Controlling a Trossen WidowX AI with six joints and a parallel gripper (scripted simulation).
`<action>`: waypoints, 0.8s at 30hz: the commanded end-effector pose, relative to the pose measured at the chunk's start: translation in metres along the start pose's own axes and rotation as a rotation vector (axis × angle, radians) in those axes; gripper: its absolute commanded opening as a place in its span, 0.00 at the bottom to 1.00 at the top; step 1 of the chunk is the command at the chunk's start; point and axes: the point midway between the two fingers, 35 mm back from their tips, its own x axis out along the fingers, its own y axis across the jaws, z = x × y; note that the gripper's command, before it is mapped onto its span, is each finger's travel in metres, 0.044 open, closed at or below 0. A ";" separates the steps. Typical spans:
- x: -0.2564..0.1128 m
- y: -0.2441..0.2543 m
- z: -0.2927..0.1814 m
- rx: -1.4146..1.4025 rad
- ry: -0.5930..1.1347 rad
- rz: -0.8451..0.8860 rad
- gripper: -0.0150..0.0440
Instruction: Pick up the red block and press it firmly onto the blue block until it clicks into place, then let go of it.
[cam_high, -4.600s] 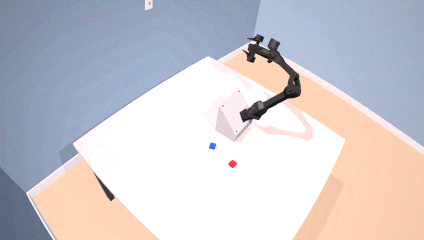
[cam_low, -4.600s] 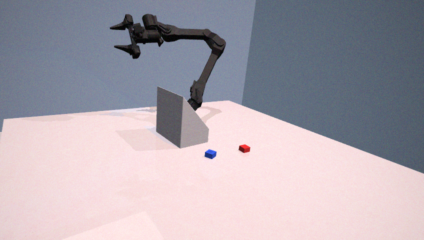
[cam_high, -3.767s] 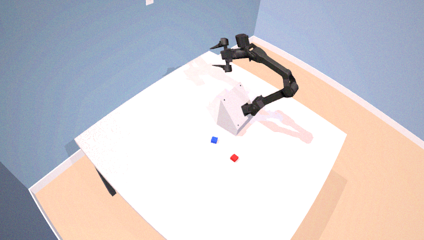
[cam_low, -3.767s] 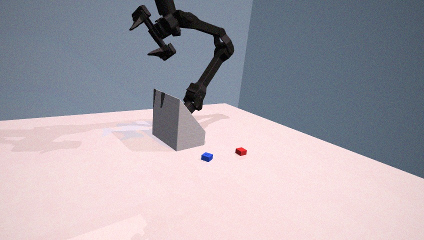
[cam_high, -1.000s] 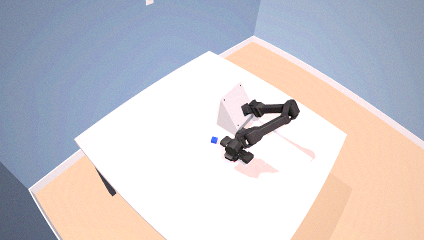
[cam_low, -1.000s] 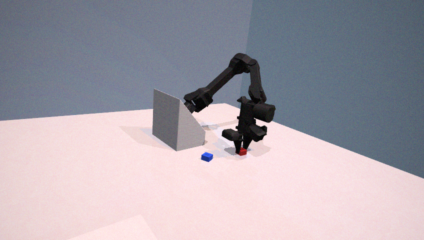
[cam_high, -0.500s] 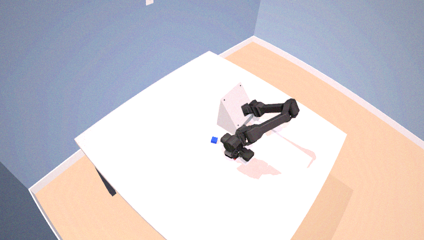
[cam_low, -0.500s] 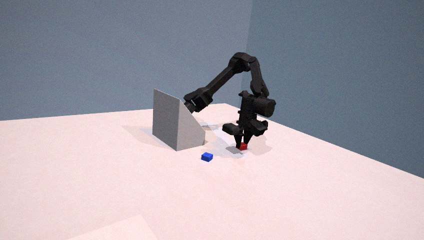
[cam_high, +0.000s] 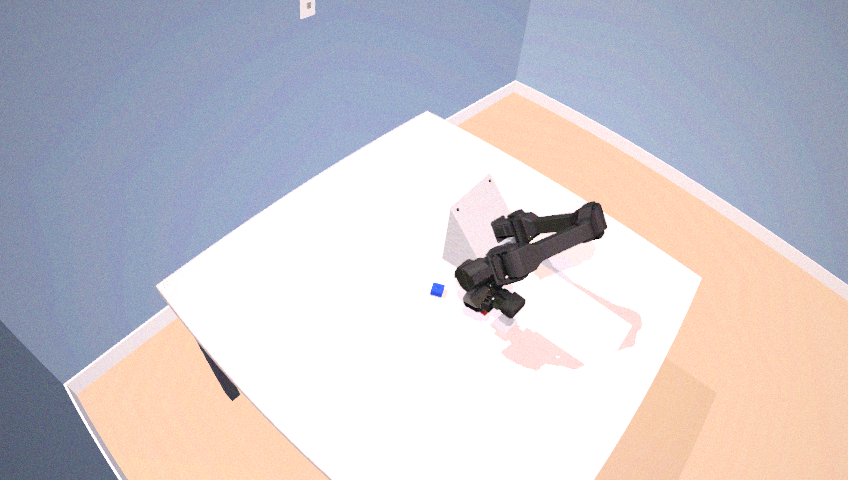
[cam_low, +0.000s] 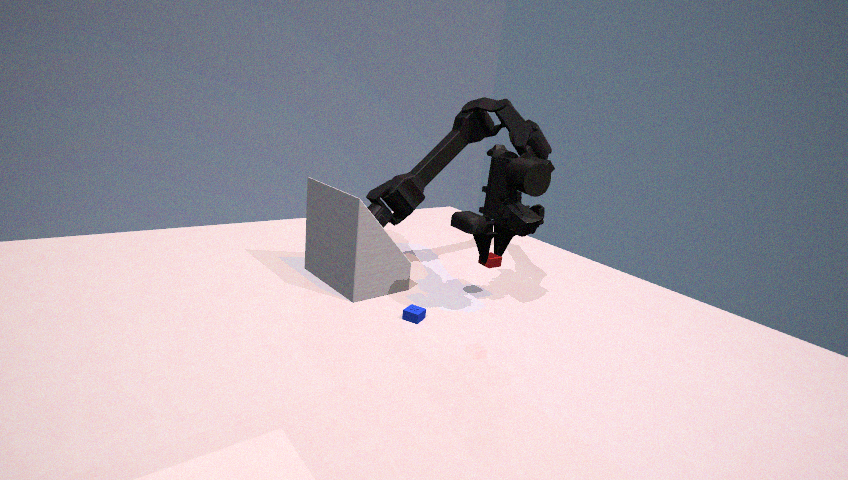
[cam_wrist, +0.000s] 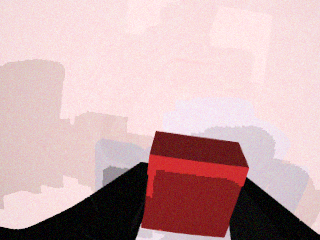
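The gripper (cam_high: 485, 310) (cam_low: 490, 256) (cam_wrist: 191, 179) is clamped on the red block (cam_high: 484, 312) (cam_low: 492, 260) (cam_wrist: 192, 192), mostly hidden from above. The block, a plain cuboid, sits between the fingertips, raised off the table (cam_high: 333, 237) (cam_low: 535, 386) (cam_wrist: 100, 30). The blue block (cam_high: 437, 290) (cam_low: 414, 314) lies apart from the jaws.

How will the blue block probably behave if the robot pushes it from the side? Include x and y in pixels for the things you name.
The blue block (cam_high: 437, 290) (cam_low: 414, 314) looks low and flat-bottomed, so it would probably slide rather than tip. Its flat sides and clear edges make rolling unlikely. The straight, undented shape suggests a stiff piece.
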 end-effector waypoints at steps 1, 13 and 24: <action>-0.019 0.003 -0.001 -0.009 -0.007 0.000 0.25; -0.018 -0.026 0.004 -0.084 -0.008 -0.005 0.25; -0.003 -0.077 0.008 -0.215 -0.009 -0.011 0.25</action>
